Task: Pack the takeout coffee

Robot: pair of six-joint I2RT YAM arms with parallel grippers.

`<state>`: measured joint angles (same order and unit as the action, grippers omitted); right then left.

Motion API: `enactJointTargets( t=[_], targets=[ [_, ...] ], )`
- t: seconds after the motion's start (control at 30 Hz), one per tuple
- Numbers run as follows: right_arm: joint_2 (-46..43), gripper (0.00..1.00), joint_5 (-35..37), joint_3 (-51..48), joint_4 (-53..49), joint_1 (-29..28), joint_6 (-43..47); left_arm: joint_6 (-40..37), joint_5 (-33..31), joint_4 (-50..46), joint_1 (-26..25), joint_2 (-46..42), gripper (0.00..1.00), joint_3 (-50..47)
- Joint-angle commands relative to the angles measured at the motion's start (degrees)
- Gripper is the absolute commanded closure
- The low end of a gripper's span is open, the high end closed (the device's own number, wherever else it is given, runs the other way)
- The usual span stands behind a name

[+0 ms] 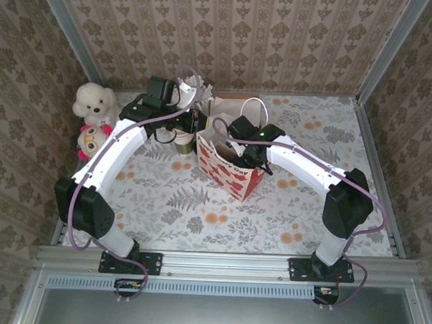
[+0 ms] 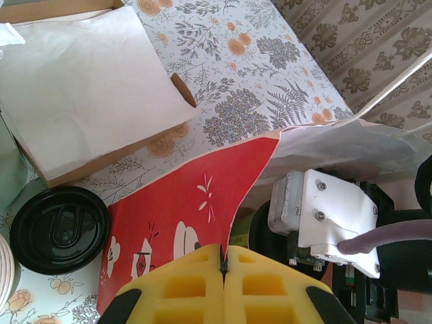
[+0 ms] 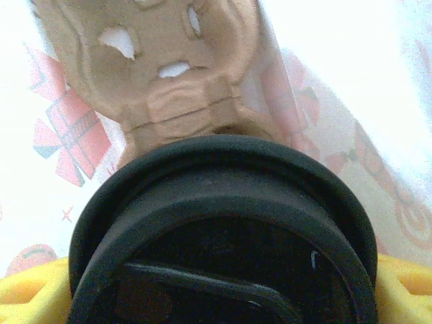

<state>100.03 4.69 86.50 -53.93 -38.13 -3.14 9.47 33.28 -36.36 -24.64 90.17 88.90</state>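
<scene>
The takeout coffee (image 3: pixel 223 223) shows its round black lid close up in the right wrist view, with a yellow finger (image 3: pixel 27 290) at each side. My right gripper (image 1: pixel 248 155) is shut on it and reaches down into the open top of the red and white paper bag (image 1: pixel 230 173) at mid-table. Below the cup, inside the bag, lies a brown moulded cup carrier (image 3: pixel 162 67). My left gripper (image 2: pixel 223 262) is shut on the top edge of the red bag wall (image 2: pixel 196 196), holding the mouth open. In the top view that gripper (image 1: pixel 199 127) sits at the bag's left rim.
A loose black lid (image 2: pixel 59 228) lies on the floral table beside the bag. A flat cardboard box lined with white paper (image 2: pixel 81 88) is beyond it. Two plush toys (image 1: pixel 93 103) sit at the back left. Green cups (image 1: pixel 181 142) stand under the left arm.
</scene>
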Motion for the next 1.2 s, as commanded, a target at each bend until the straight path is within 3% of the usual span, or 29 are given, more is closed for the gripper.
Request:
enactJointTargets(
  t=[0.0,1.17],
  targets=[
    [-1.6,0.75,-1.7,-0.7,1.5,0.0,0.5,1.2,1.1,1.2,0.5,1.3,1.00,1.0],
    [-3.7,0.76,-2.1,-4.6,4.8,0.0,-0.3,1.6,1.5,0.1,0.3,1.9,1.00,2.3]
  ],
)
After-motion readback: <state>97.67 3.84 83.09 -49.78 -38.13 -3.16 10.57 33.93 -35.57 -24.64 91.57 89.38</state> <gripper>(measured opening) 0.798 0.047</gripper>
